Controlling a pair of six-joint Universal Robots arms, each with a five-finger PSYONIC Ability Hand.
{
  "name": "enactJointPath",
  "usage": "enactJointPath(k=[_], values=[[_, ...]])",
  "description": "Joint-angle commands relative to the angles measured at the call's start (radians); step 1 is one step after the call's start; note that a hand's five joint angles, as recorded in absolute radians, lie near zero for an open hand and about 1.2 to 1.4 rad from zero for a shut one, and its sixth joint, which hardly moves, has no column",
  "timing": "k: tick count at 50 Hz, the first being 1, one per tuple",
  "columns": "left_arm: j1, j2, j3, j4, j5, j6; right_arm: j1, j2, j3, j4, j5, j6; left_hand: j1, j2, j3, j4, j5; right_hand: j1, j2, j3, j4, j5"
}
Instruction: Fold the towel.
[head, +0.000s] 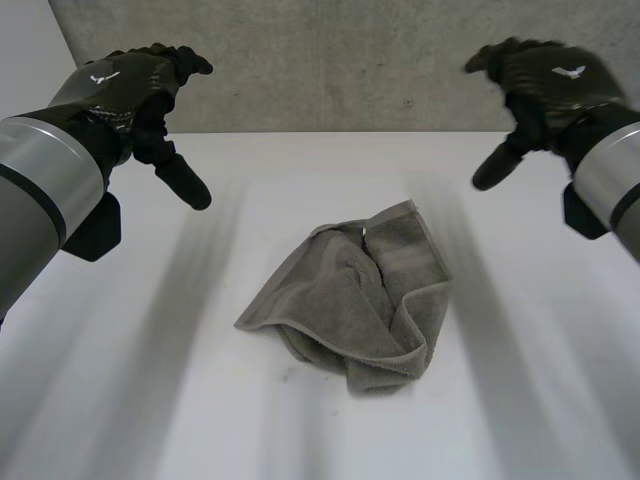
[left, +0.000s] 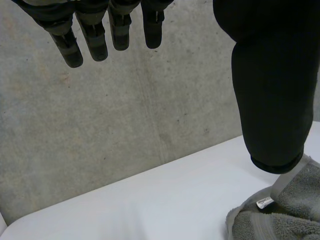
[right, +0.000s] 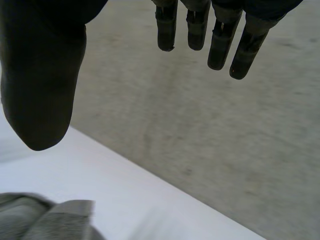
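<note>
Grey towel (head: 355, 300) sits crumpled in a heap mid-table (head: 140, 400), btw the two arms. Left hand (head: 140, 85) & right hand (head: 540, 75) hover above, well apart, fingers relaxed, holding nothing. Looks soft, light, floppy; prob best to pinch the banded hem corners and spread it flat first.

One towel (head: 350, 300), one table (head: 140, 400), two hands: left hand (head: 135, 80), right hand (head: 550, 72).
</note>
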Motion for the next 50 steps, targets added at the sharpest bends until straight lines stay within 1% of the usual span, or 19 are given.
enactJointPath(k=[1, 5, 22, 30, 32, 33, 34, 35, 37, 38, 40, 41, 43, 44, 45, 46, 48, 49, 50], values=[[0.001, -0.017, 0.008, -0.013, -0.002, 0.0, -0.011, 0.008, -0.029, 0.049, 0.089, -0.048, -0.004, 0.008, 0.009, 0.008, -0.029, -0.06, -0.078, -0.068, -0.086, -0.061], [0.001, -0.017, 0.005, -0.016, -0.002, 0.0, -0.011, 0.011, -0.031, 0.051, 0.102, -0.073, -0.004, 0.008, 0.009, 0.008, -0.029, -0.06, -0.078, -0.068, -0.086, -0.061], [0.001, -0.025, 0.007, -0.013, -0.002, 0.003, -0.029, 0.011, -0.032, 0.051, 0.098, -0.073, -0.004, 0.008, 0.009, 0.008, -0.029, -0.06, -0.078, -0.068, -0.086, -0.061], [0.003, -0.025, -0.018, -0.008, -0.001, 0.006, -0.043, 0.014, -0.034, 0.057, 0.065, -0.1, 0.008, 0.02, 0.021, 0.02, -0.018, -0.06, -0.078, -0.068, -0.086, -0.061], [0.001, -0.025, -0.029, -0.013, 0.002, 0.006, -0.045, 0.027, -0.028, 0.078, 0.005, -0.192, 0.011, 0.023, 0.024, 0.023, -0.015, -0.06, -0.078, -0.068, -0.086, -0.061], [0.0, -0.026, -0.047, -0.014, 0.007, 0.006, -0.045, 0.027, -0.028, 0.079, 0.005, -0.192, 0.014, 0.026, 0.027, 0.026, -0.012, -0.06, -0.078, -0.068, -0.086, -0.061], [0.0, -0.026, -0.047, -0.014, 0.007, 0.006, -0.045, 0.036, -0.02, 0.104, -0.035, -0.264, 0.014, 0.026, 0.027, 0.026, -0.012, -0.06, -0.078, -0.068, -0.086, -0.061], [0.0, -0.029, -0.074, -0.013, 0.013, 0.006, -0.045, 0.036, -0.02, 0.105, -0.035, -0.264, 0.02, 0.032, 0.033, 0.032, -0.006, -0.06, -0.078, -0.068, -0.086, -0.061], [-0.002, -0.035, -0.112, -0.008, 0.015, 0.006, -0.063, 0.059, -0.002, 0.17, -0.116, -0.415, 0.023, 0.035, 0.036, 0.035, -0.003, -0.06, -0.078, -0.068, -0.086, -0.061], [-0.003, -0.043, -0.148, -0.004, 0.015, 0.006, -0.063, 0.059, -0.002, 0.171, -0.116, -0.416, 0.026, 0.038, 0.039, 0.038, 0.0, -0.06, -0.078, -0.068, -0.086, -0.061], [-0.005, -0.054, -0.182, 0.007, 0.018, 0.006, -0.086, 0.076, 0.043, 0.22, -0.194, -0.54, 0.026, 0.038, 0.039, 0.038, 0.0, -0.06, -0.078, -0.068, -0.086, -0.061], [-0.01, -0.072, -0.214, 0.024, 0.03, 0.006, -0.086, 0.076, 0.043, 0.22, -0.195, -0.54, 0.026, 0.038, 0.039, 0.038, 0.0, -0.06, -0.078, -0.068, -0.086, -0.061], [-0.019, -0.095, -0.245, 0.044, 0.048, 0.006, -0.092, 0.1, 0.09, 0.223, -0.266, -0.634, 0.026, 0.038, 0.039, 0.038, 0.0, -0.06, -0.078, -0.068, -0.086, -0.061], [-0.022, -0.115, -0.274, 0.07, 0.07, 0.007, -0.092, 0.1, 0.09, 0.223, -0.267, -0.634, 0.026, 0.038, 0.039, 0.038, 0.0, -0.06, -0.078, -0.068, -0.086, -0.061], [-0.022, -0.115, -0.274, 0.07, 0.07, 0.007, -0.095, 0.122, 0.11, 0.215, -0.303, -0.671, 0.026, 0.038, 0.039, 0.038, 0.0, -0.06, -0.078, -0.068, -0.086, -0.061], [-0.023, -0.133, -0.3, 0.099, 0.09, 0.01, -0.095, 0.122, 0.11, 0.215, -0.303, -0.671, 0.04, 0.052, 0.053, 0.052, 0.015, -0.06, -0.078, -0.068, -0.086, -0.061], [-0.023, -0.153, -0.325, 0.131, 0.11, 0.013, -0.112, 0.161, 0.142, 0.191, -0.371, -0.709, 0.049, 0.061, 0.062, 0.061, 0.023, -0.044, -0.062, -0.052, -0.07, -0.045], [-0.023, -0.178, -0.348, 0.165, 0.13, 0.018, -0.112, 0.162, 0.143, 0.191, -0.371, -0.709, 0.052, 0.064, 0.065, 0.064, 0.026, -0.044, -0.062, -0.052, -0.07, -0.045], [-0.023, -0.178, -0.348, 0.165, 0.13, 0.018, -0.114, 0.184, 0.156, 0.175, -0.398, -0.717, 0.052, 0.064, 0.065, 0.064, 0.026, -0.018, -0.036, -0.026, -0.043, -0.019]])
